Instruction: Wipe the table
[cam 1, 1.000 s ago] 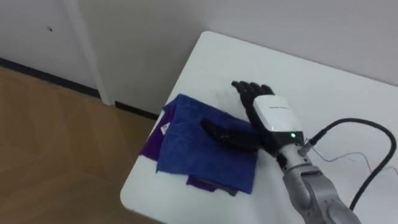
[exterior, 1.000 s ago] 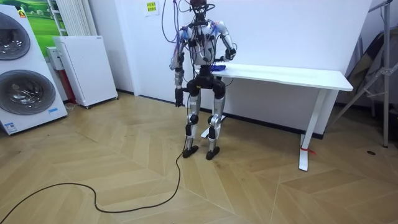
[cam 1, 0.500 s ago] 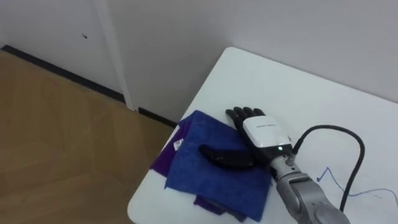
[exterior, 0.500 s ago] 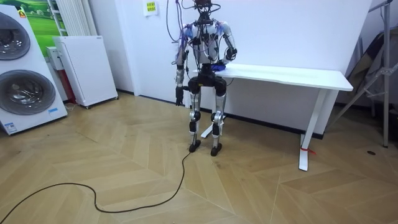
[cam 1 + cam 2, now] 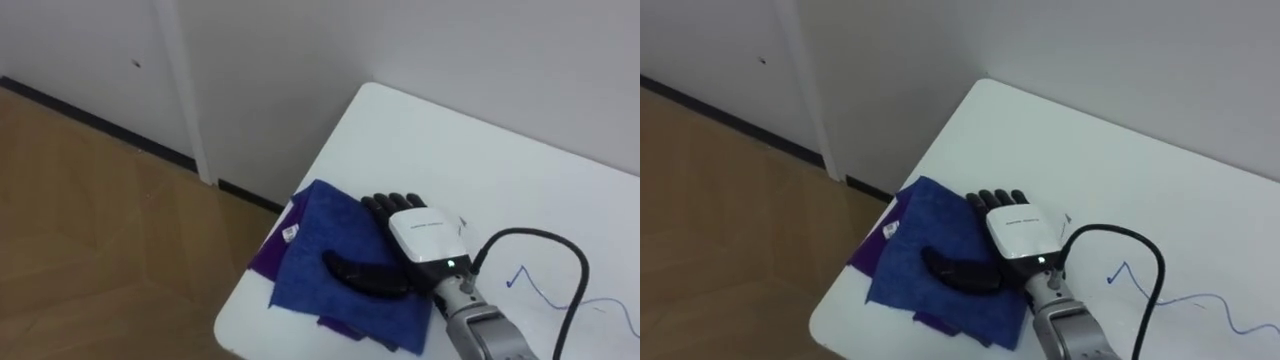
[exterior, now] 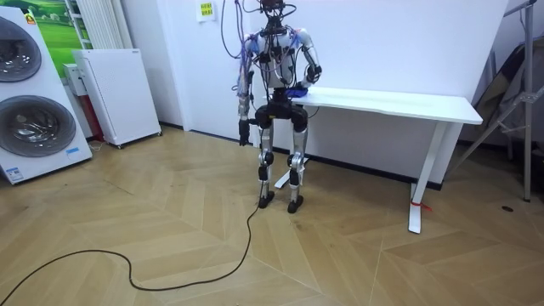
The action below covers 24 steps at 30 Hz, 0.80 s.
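My right hand (image 5: 425, 235) lies flat on the blue cloth (image 5: 320, 225). The fingers are straight and the thumb is stretched across the cloth, so I am pressing down on it and holding nothing. The cloth sits at the near corner of the white worktop (image 5: 450, 150).

A purple layer (image 5: 266, 256) pokes out from under the cloth on the side away from my hand. It reaches the worktop's edge there, and I cannot tell whether it hangs over. A small white tag (image 5: 291, 232) lies where the cloth meets that layer.

The main risk, as I judge it, is that edge. A stroke in that direction could push the cloth over the edge and down to the wooden floor (image 5: 90, 220) below. Only a flat palm holds the cloth down, so if I press too lightly my hand could slide over the top while the cloth bunches or is left behind. The two layers could also slip against each other.

A thin blue pen line (image 5: 520, 270) runs over the worktop beyond my hand, on the far side from the cloth. It looks like the thing to be wiped, and nothing lies between it and the cloth except my own hand.

In the room view my left hand (image 6: 243, 132) hangs at my side, lower than the cloth. I cannot tell how its fingers are set.
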### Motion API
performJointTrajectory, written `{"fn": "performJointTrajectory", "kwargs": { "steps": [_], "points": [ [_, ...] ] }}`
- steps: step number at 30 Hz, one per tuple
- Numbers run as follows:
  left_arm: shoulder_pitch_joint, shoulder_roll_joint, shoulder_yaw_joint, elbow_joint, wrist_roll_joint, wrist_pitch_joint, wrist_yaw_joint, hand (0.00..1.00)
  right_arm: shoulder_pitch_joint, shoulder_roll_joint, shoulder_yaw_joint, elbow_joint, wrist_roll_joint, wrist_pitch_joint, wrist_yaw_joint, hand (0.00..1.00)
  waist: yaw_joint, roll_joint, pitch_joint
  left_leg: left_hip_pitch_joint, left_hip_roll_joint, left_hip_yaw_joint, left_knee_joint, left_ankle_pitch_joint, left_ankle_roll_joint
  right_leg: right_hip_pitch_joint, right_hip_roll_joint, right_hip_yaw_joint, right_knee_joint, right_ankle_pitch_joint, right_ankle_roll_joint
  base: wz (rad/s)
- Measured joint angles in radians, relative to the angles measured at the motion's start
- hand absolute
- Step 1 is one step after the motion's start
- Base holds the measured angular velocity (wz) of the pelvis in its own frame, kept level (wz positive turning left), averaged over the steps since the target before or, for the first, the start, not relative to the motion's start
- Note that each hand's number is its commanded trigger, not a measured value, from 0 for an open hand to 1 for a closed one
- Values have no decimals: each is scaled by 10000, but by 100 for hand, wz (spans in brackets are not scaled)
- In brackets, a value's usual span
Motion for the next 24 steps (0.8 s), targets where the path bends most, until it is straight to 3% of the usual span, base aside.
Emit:
{"fn": "performJointTrajectory", "kwargs": {
  "steps": [7,11,24],
  "points": [
    [-100,-68,-32,-17,-56,-75,130,0,105,118,43,-508,12,-141,-26,0,-197,110,0,24,29,134,-85,-9,8,-44,10,12,4,-9,13,-3],
    [-191,-30,-305,-18,-75,-82,127,0,213,116,208,-989,28,-433,-305,0,-275,94,-14,98,53,251,-162,-10,8,-37,24,27,4,-9,15,-6],
    [-213,-93,-397,-4,-36,-80,122,0,463,80,802,-1639,0,-562,-383,0,-209,172,-68,114,65,300,-164,-11,7,-39,31,37,6,-9,14,0]
  ]
}}
